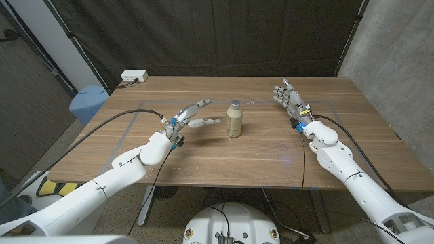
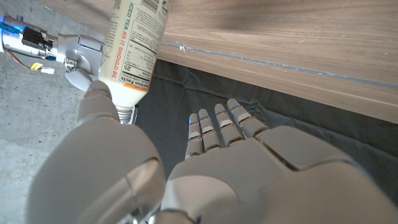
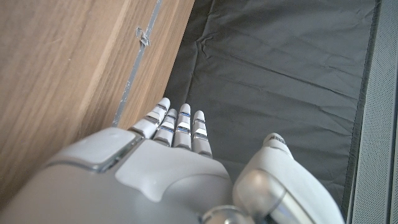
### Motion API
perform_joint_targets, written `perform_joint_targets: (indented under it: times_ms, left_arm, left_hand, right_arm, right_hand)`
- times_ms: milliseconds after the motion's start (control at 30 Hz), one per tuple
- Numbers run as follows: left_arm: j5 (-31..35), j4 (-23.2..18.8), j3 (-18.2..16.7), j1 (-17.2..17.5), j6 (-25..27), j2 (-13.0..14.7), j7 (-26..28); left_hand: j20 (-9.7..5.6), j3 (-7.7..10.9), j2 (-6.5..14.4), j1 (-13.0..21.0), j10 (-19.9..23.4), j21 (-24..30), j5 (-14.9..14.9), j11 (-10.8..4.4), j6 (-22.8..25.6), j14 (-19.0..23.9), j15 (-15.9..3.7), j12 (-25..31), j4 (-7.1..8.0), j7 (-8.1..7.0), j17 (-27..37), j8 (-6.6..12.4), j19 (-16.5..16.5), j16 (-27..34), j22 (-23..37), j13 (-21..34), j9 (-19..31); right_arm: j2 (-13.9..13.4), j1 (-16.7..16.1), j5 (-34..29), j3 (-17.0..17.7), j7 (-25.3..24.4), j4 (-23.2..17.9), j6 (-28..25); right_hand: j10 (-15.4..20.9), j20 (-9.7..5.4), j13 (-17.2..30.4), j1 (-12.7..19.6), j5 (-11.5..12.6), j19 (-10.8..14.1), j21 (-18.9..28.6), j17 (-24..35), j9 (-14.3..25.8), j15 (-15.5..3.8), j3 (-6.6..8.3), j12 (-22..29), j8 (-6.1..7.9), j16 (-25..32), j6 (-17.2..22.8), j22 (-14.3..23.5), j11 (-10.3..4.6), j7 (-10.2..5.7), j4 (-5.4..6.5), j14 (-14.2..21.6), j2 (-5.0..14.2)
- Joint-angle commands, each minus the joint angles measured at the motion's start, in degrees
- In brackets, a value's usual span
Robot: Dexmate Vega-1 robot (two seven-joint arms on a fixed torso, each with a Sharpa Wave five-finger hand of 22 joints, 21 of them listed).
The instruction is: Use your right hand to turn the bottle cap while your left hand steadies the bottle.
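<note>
A small iced tea bottle (image 1: 234, 119) with a silver cap (image 1: 234, 104) stands upright at the middle of the wooden table (image 1: 203, 163). My left hand (image 1: 190, 116) hovers just to its left, fingers spread and reaching toward it, a small gap between them. In the left wrist view the bottle (image 2: 137, 43) shows beyond the thumb, and the hand (image 2: 205, 174) holds nothing. My right hand (image 1: 290, 99) stands open to the right of the bottle, well apart from it, fingers level and pointing toward the table's back. The right wrist view shows its fingers (image 3: 177, 127) straight over the table's edge.
A white power strip (image 1: 133, 77) lies at the table's back left corner. A blue object (image 1: 88, 103) stands off the left edge. Thin tape lines (image 1: 325, 103) mark a rectangle on the table. Dark curtains hang behind.
</note>
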Motion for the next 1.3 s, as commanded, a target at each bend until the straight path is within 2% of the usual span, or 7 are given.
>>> perform_joint_targets:
  times_ms: [33,567,867,1100,1300]
  left_arm:
    - [1.6,2.8,3.7,-3.7,0.1,-1.2,-1.2]
    - [0.6,8.6,6.7,-7.9,-5.0,-3.8,-3.9]
    - [0.8,10.2,7.4,-9.2,-6.8,-4.7,-4.6]
    - [0.1,14.3,8.7,-11.3,-9.8,-6.6,-5.9]
    - [0.6,15.7,9.4,-12.5,-11.3,-7.6,-6.3]
  left_hand:
    - [-3.13,0.05,0.4,0.3,0.3,-0.5,0.3,-0.24,0.9,-0.2,-2.62,-0.3,-0.43,-0.25,0.1,-0.05,-0.3,-0.3,0.2,0.2,0.2]
    - [-3.06,0.02,0.7,0.9,0.7,-0.6,0.4,-0.55,1.4,0.0,-2.85,-0.4,-0.32,-0.40,0.1,-0.22,-0.3,-0.3,0.2,0.2,0.2]
    - [-3.11,-0.03,0.9,1.2,0.9,-0.5,0.3,-0.62,1.9,0.4,-3.06,-0.5,-0.27,-0.48,0.1,-0.20,0.0,-0.3,0.2,0.2,0.2]
    - [-3.07,-0.05,1.0,1.5,1.3,-0.5,0.3,-0.69,2.2,0.5,-3.03,-0.5,-0.23,-0.60,0.1,-0.24,0.1,-0.3,0.2,0.2,0.2]
    - [-3.02,-0.08,1.2,1.8,1.7,-0.5,0.3,-0.82,3.2,0.9,-3.18,-0.5,-0.18,-0.76,0.1,-0.05,0.3,-0.2,0.2,0.2,0.2]
  right_arm:
    - [-0.3,-1.0,0.3,0.6,0.0,-0.6,0.3]
    - [-0.4,-2.0,0.5,1.2,0.0,-1.3,1.1]
    - [-0.5,-2.8,0.8,1.6,-0.3,-1.8,1.2]
    - [-0.3,-3.0,1.0,1.7,0.1,-1.5,1.6]
    - [-0.3,-3.3,1.2,2.0,0.1,-1.5,1.9]
  right_hand:
    - [0.7,-0.67,0.1,0.5,-0.3,0.3,0.0,0.2,0.3,0.03,0.17,0.3,0.31,0.3,0.6,0.1,0.12,-0.04,-0.41,0.4,0.05]
    - [0.9,-0.52,0.1,0.5,-0.4,0.5,-0.1,0.3,0.4,0.09,0.11,0.4,0.33,0.4,0.8,0.2,0.32,-0.12,-0.57,0.6,0.04]
    - [1.1,-0.43,0.1,0.6,-0.5,0.6,-0.1,0.3,0.4,0.12,0.07,0.4,0.31,0.4,0.8,0.2,0.51,-0.13,-0.66,0.9,0.06]
    - [1.2,-0.35,0.1,0.6,-0.5,0.7,-0.1,0.3,0.4,0.08,0.06,0.5,0.33,0.4,0.8,0.2,0.33,-0.14,-0.71,0.9,0.10]
    - [1.3,-0.33,0.1,0.5,-0.5,0.7,-0.1,0.3,0.4,0.14,0.03,0.5,0.34,0.4,0.9,0.2,0.35,-0.17,-0.74,1.0,0.10]
